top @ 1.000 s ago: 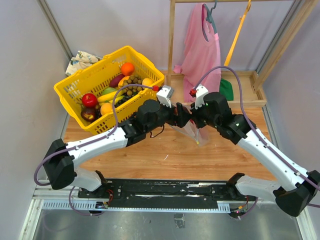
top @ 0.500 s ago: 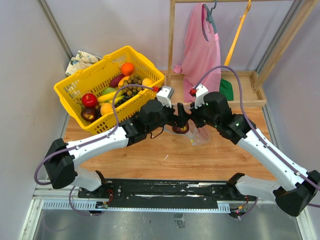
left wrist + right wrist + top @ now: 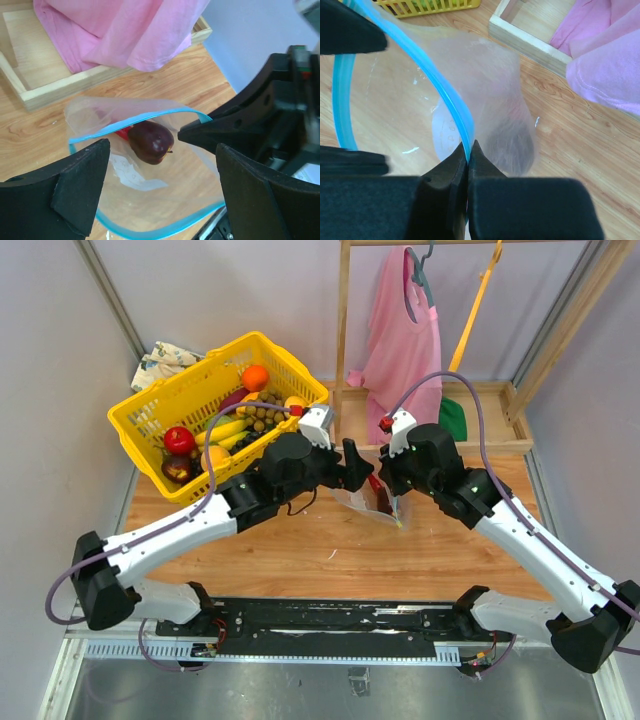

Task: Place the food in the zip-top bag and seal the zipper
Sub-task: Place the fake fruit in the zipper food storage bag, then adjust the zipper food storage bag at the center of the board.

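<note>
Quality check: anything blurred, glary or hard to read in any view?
Top external: evenly lit and sharp, but the clear crinkly zip-top bag is barely legible. Left wrist: the dark red toy fruit is sharp, the near black fingers soft. Right wrist: the bag's hazy film blurs that fruit to a dark smudge.

The bag (image 3: 165, 200) is seen to be thin, clear plastic film, crinkled and faintly glossy. Along the bag's mouth, the zipper (image 3: 445, 97) is formed of smooth, light blue-green plastic. Inside the bag, a dark fruit (image 3: 150, 142) is given a glossy skin, marked by a small highlight. Under the bag, the table (image 3: 40, 120) is made of smooth wood with visible grain. Behind the bag, a pink cloth (image 3: 125, 30) is seen as soft and matt, and a tray (image 3: 60, 90) is built of pale bare wood. Beside the bag's mouth, the fingers (image 3: 80, 185) of the left gripper (image 3: 162, 146) are finished in matt black.
</note>
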Available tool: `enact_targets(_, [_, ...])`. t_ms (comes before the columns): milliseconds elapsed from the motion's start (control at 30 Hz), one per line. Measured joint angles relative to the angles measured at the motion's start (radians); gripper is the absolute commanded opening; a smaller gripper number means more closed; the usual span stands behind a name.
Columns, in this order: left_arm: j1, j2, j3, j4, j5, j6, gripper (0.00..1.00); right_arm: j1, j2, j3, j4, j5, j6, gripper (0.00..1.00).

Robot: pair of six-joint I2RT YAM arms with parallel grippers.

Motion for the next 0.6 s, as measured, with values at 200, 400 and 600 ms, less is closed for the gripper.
enact_targets(200, [0.000,-0.099,0.018,-0.130,-0.024,-0.021,0.83,0.000,-0.002,0.000,0.000,0.002,0.003,0.01])
enact_targets(400, [0.000,-0.115,0.020,-0.247,-0.056,-0.043,0.75,0.000,-0.012,0.000,0.000,0.011,0.003,0.01])
enact_targets(600, [0.000,-0.058,0.020,-0.324,-0.067,-0.061,0.50,0.000,-0.019,0.000,0.000,0.012,0.004,0.01])
